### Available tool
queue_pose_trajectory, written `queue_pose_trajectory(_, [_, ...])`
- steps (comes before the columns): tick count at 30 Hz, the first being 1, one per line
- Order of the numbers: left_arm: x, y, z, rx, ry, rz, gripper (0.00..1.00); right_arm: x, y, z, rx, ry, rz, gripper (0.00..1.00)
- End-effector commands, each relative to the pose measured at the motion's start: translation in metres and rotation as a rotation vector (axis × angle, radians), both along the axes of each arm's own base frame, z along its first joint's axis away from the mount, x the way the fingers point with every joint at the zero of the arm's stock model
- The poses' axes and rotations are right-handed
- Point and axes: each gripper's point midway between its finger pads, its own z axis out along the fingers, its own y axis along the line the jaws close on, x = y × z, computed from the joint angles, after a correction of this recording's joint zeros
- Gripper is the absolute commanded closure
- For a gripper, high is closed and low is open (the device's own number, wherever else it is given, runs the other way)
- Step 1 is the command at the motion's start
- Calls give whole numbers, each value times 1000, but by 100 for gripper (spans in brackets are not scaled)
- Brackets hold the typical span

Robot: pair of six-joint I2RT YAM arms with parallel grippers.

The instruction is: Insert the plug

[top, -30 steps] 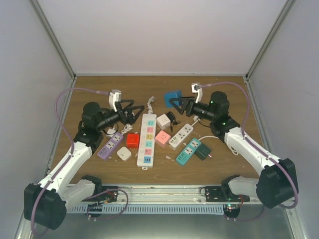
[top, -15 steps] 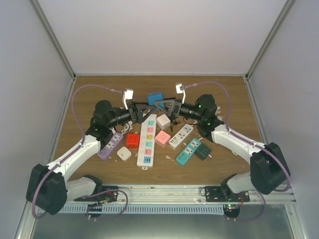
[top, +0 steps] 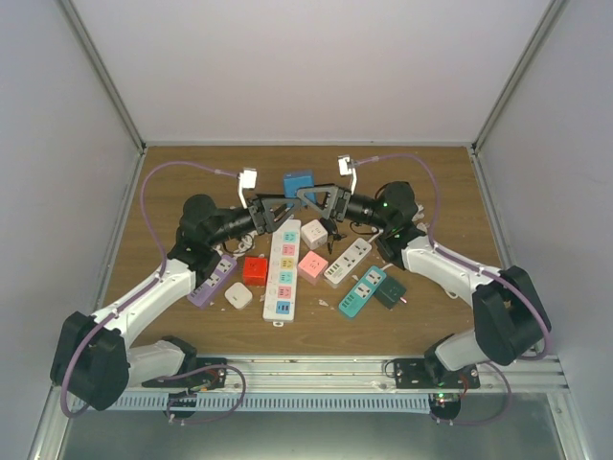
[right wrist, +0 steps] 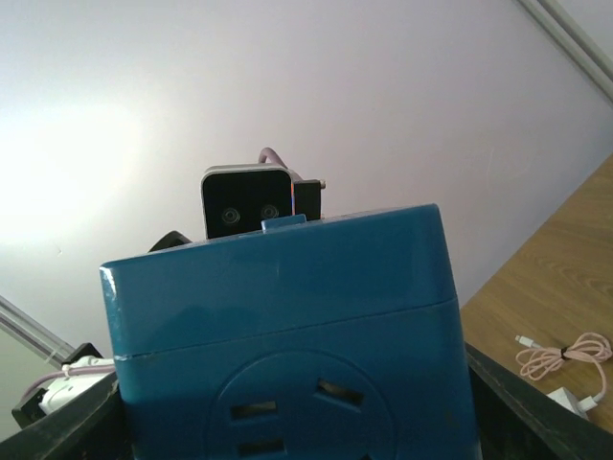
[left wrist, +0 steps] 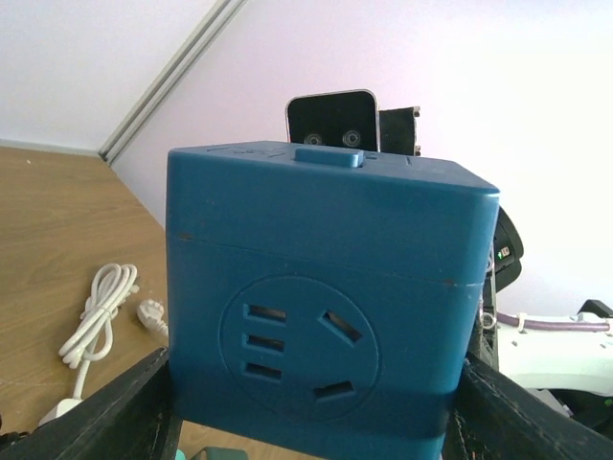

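Cube (top: 298, 183): blue smooth plastic; round socket face; left and right jaws clamp it

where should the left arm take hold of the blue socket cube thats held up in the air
Grip the blue socket cube by its two plain side walls, low down, coming in from the side opposite the right gripper. Those walls are flat and parallel, so the left fingers can seat squarely on them while staying off the round socket face.
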Motion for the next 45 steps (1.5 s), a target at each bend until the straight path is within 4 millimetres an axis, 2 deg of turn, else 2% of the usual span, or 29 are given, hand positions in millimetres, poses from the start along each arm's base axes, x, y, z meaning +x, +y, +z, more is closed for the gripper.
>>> queue_pose_trajectory(1, [-9,-3,19,-22,-116,-20,41,-34,8,23,35,-71,153,31])
queue_pose_trajectory(5, [-10,-6,18,4,-134,-44,43,-35,7,21,23,-49,158,29])
queue_pose_trajectory(8, [-9,-9,17,41,-159,-52,49,-33,7,18,6,-44,141,27])
queue_pose_trajectory(14, [-6,-7,17,115,-233,-27,52,-26,0,21,-48,-81,59,11])
queue_pose_trajectory(19, [-3,-1,12,177,-279,15,53,-8,-10,26,-126,-89,-75,1])
queue_pose_trajectory(25, [-4,1,18,257,-478,43,53,10,-17,13,-277,-52,-188,1])
queue_pose_trajectory(31, [11,-1,32,349,-664,90,53,12,-27,20,-336,-30,-247,0])
queue_pose_trajectory(34, [13,-4,28,391,-751,82,53,17,-28,15,-401,20,-268,0])
queue_pose_trajectory(38, [18,-6,19,446,-803,73,54,26,-33,-3,-504,84,-338,0])
queue_pose_trajectory(45, [22,-7,5,493,-821,64,57,26,-32,-8,-562,102,-375,0])
